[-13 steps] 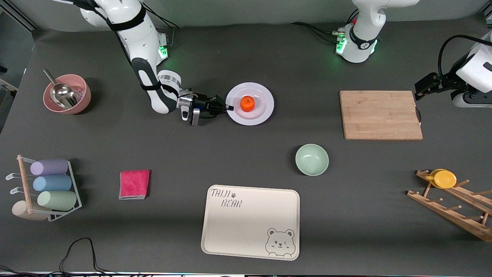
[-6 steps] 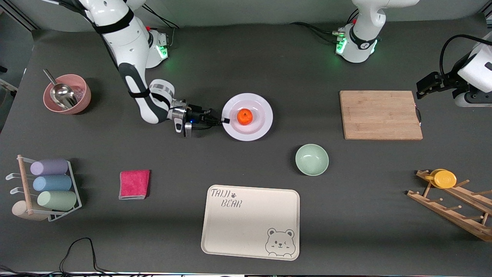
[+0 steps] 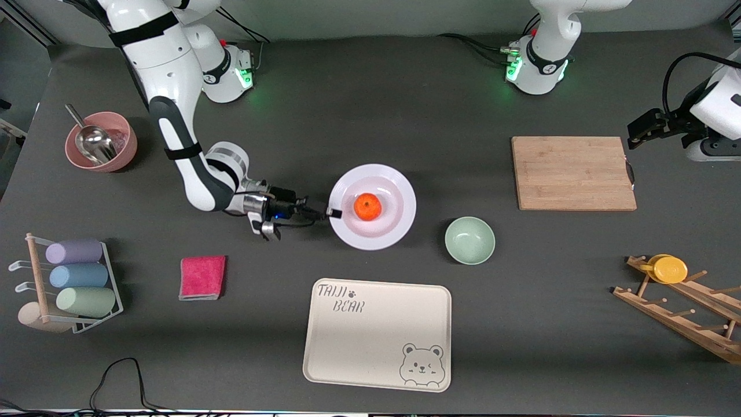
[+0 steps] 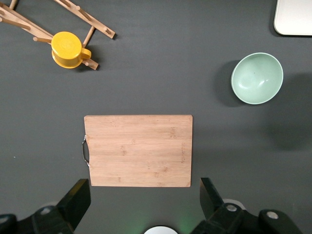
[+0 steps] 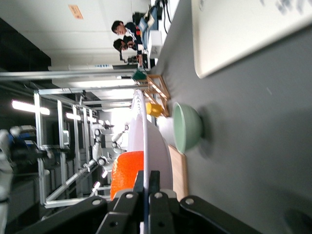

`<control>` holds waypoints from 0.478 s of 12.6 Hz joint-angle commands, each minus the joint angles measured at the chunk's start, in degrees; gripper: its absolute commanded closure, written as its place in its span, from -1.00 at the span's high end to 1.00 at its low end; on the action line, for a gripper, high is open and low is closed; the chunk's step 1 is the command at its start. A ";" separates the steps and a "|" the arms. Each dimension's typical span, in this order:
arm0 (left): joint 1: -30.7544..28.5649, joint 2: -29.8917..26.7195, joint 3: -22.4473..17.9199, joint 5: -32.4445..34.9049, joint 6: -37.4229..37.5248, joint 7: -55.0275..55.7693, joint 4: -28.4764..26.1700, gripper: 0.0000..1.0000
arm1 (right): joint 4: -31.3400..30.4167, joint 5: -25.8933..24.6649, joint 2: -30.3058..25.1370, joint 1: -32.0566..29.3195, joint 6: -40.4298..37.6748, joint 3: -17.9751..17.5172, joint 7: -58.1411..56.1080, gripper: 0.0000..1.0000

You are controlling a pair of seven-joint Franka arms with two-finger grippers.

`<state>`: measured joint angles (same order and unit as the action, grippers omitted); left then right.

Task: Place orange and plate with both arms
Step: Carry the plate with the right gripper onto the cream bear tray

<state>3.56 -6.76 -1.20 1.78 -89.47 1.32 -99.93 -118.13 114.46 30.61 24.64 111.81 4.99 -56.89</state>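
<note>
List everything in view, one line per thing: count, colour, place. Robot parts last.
plate: one, white, mid-table, held by its rim
orange: one, orange, on the plate
bowl: one, mint green, beside the plate toward the left arm's end
tray: one, cream, bear print, nearer the camera than the plate
cutting board: one, wooden, toward the left arm's end
cloth: one, pink, toward the right arm's end
pink bowl: one, holding a metal scoop
cup rack: one, with pastel cups
wooden rack: one, with a yellow cup
right gripper: shut on the plate's rim
left gripper: open, waiting above the cutting board
</note>
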 commanded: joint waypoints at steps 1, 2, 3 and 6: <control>-0.22 -0.44 0.06 0.24 -0.18 0.35 0.27 1.00 | 12.98 -4.84 4.88 -1.35 2.61 0.37 11.15 -1.00; -0.22 -0.44 0.06 0.06 -0.70 0.35 0.18 1.00 | 16.75 -5.90 6.37 -1.44 2.80 0.64 14.75 -1.00; -0.14 -0.53 0.15 -0.02 -0.71 0.35 0.18 1.00 | 20.88 -7.91 8.30 -1.53 3.06 1.68 17.83 -1.00; -0.14 -0.53 0.15 -0.20 -1.76 0.17 0.18 1.00 | 34.94 -11.18 16.03 -1.53 4.20 4.24 25.66 -1.00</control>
<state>3.56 -6.77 -1.21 1.71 -90.32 1.32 -99.93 -94.24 105.51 39.81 23.30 115.98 8.33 -36.78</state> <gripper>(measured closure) 0.000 0.956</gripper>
